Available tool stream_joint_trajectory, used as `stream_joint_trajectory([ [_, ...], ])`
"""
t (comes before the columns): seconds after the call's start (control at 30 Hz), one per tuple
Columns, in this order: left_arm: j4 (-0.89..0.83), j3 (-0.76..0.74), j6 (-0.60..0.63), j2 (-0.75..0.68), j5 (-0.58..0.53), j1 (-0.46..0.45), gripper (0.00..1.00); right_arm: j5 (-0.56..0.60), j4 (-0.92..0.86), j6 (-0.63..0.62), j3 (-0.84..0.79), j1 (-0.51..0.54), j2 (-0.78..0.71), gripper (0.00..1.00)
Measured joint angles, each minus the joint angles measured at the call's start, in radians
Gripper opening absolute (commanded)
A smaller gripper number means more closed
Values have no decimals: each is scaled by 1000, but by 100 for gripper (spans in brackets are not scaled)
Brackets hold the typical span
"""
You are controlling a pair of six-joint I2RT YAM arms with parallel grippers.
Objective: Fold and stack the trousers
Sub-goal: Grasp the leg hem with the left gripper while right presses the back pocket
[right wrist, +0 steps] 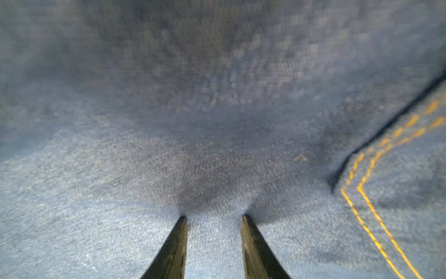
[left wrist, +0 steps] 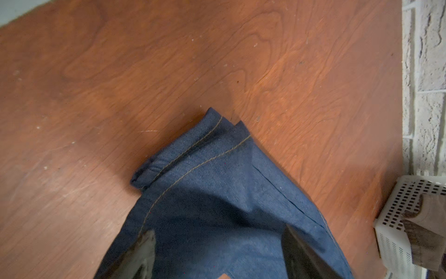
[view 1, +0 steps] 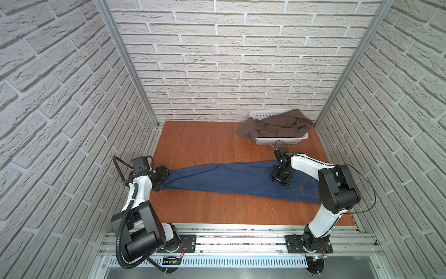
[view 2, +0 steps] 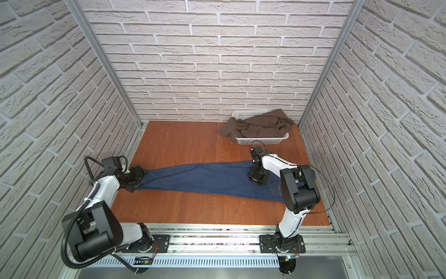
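The trousers [view 1: 229,180] [view 2: 205,177] are dark blue jeans lying flat across the wooden table, legs to the left and waist to the right, with a tan patch [view 1: 301,188] near the waistband. My left gripper [view 1: 167,180] [view 2: 142,180] sits at the leg ends. In the left wrist view its jaws [left wrist: 217,235] stand wide apart over the denim, and the two stitched hems [left wrist: 193,149] lie just beyond them. My right gripper [view 1: 280,178] [view 2: 258,180] points down on the seat area. Its fingers [right wrist: 213,216] stand partly apart with their tips pressed onto the cloth, beside orange pocket stitching [right wrist: 362,193].
A white slotted basket [view 1: 282,140] [left wrist: 395,241] stands at the back right of the table. A crumpled brown garment [view 1: 277,125] lies in it and hangs over its left rim. Brick-patterned walls close three sides. A metal rail with both arm bases runs along the front edge.
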Motion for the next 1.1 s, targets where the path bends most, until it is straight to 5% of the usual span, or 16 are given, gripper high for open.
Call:
stream_joint_trajectory([
  [0.17, 7, -8, -8, 39, 6, 1, 65, -2, 0, -4, 0, 0, 1, 39],
  [0.5, 6, -28, -6, 31, 19, -5, 5, -3, 0, -15, 0, 0, 2, 38],
  [0.7, -42, -1, 3, -84, 20, -47, 0, -3, 0, -18, 0, 0, 2, 38],
  [0.77, -72, 39, 12, -108, 15, -75, 13, -3, 0, -18, 0, 0, 2, 38],
  [0.83, -88, 81, 25, -120, 14, -96, 55, -3, 0, -18, 0, 0, 2, 38],
  [0.87, -93, 89, 25, -121, 11, -97, 65, -4, 0, -18, 0, 0, 2, 38],
  [1.1, -143, 35, -35, -124, 4, -89, 95, -5, 0, -18, 0, 0, 0, 38],
])
